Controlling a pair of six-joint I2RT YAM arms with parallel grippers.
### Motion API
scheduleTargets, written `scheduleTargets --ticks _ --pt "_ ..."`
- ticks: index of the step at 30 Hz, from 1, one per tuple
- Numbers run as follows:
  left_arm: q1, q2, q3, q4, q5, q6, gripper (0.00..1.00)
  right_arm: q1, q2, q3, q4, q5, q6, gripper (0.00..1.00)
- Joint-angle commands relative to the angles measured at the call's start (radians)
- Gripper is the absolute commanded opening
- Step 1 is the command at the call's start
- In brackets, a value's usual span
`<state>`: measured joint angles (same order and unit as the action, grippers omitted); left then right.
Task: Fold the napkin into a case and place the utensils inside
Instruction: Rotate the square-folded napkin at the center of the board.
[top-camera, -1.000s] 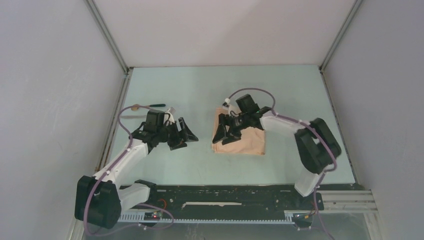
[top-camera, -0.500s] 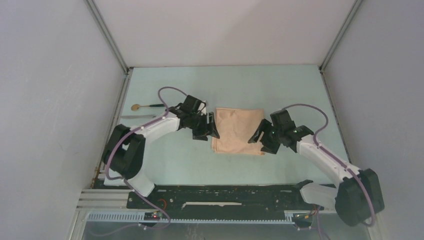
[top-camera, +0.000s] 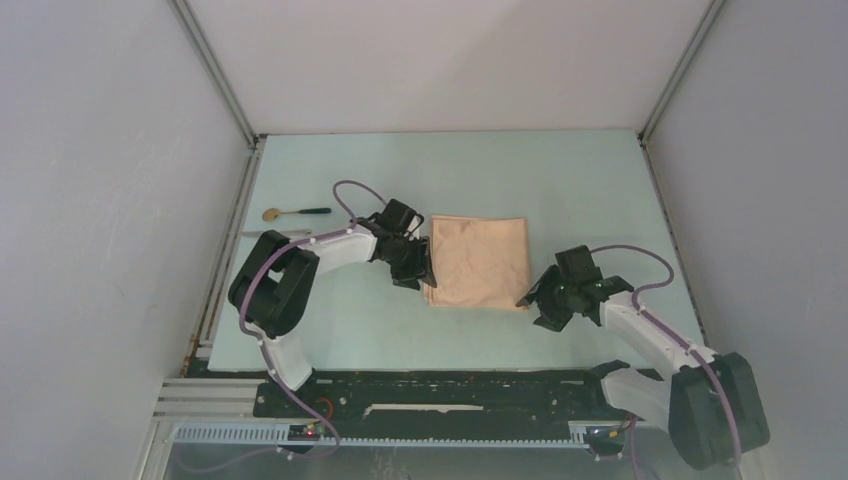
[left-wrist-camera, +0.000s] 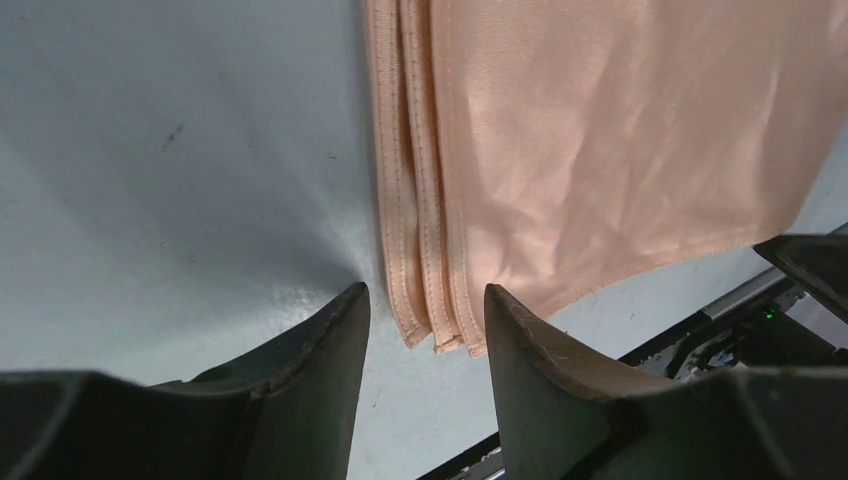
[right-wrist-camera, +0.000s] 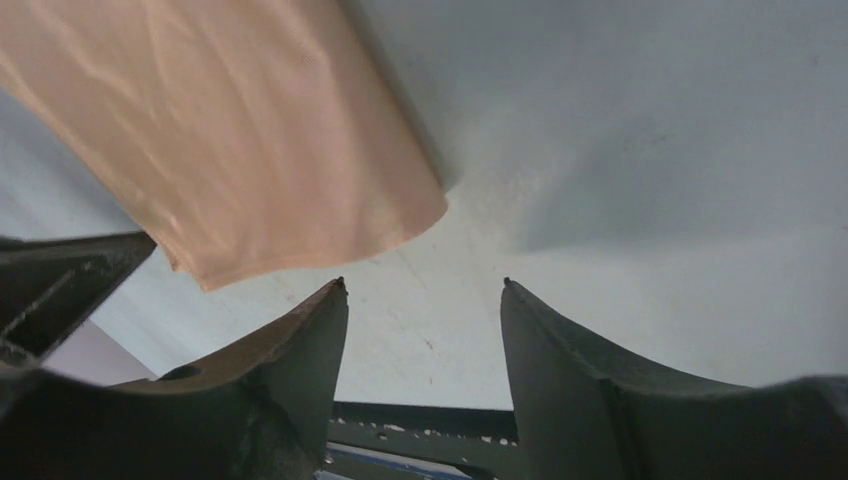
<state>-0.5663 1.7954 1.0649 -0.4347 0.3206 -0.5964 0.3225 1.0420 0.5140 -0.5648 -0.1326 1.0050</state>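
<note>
The peach napkin (top-camera: 478, 262) lies flat as a folded square at mid-table. Its stacked, stitched edges show in the left wrist view (left-wrist-camera: 420, 200). My left gripper (top-camera: 418, 270) is open at the napkin's near-left corner, and the layered corner lies between its fingertips (left-wrist-camera: 425, 300) in the wrist view. My right gripper (top-camera: 536, 300) is open and empty just off the napkin's near-right corner (right-wrist-camera: 300, 150); its jaws (right-wrist-camera: 422, 285) hover over bare table. The spoon (top-camera: 292, 212), gold bowl and dark handle, and the thin silvery utensil (top-camera: 275, 234) lie at the left.
The pale table (top-camera: 400, 320) is enclosed by white walls on the left, back and right. A black base rail (top-camera: 450, 390) runs along the near edge. The utensils lie close to the left wall, behind my left arm.
My left gripper has reached right from open table to the napkin's left corner. My right gripper has left the napkin's top and drawn back to its near-right corner. The napkin now lies flat.
</note>
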Motion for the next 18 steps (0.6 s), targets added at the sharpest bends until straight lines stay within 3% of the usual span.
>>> scheduleTargets --ticks 1,10,15,18 --pt "-0.007 -0.032 -0.046 0.077 0.002 -0.024 0.54 -0.044 0.093 -0.021 0.161 -0.048 0.032 0.62" --pt "0.009 -0.188 -0.085 0.067 -0.038 -0.008 0.55 -0.062 0.222 -0.029 0.255 -0.014 0.028 0.49" --pt "0.059 -0.257 -0.072 0.067 -0.006 -0.020 0.55 -0.164 0.292 -0.008 0.312 -0.045 -0.059 0.18" --pt "0.081 -0.246 -0.012 0.056 0.009 -0.008 0.62 -0.216 0.354 0.089 0.259 -0.033 -0.148 0.06"
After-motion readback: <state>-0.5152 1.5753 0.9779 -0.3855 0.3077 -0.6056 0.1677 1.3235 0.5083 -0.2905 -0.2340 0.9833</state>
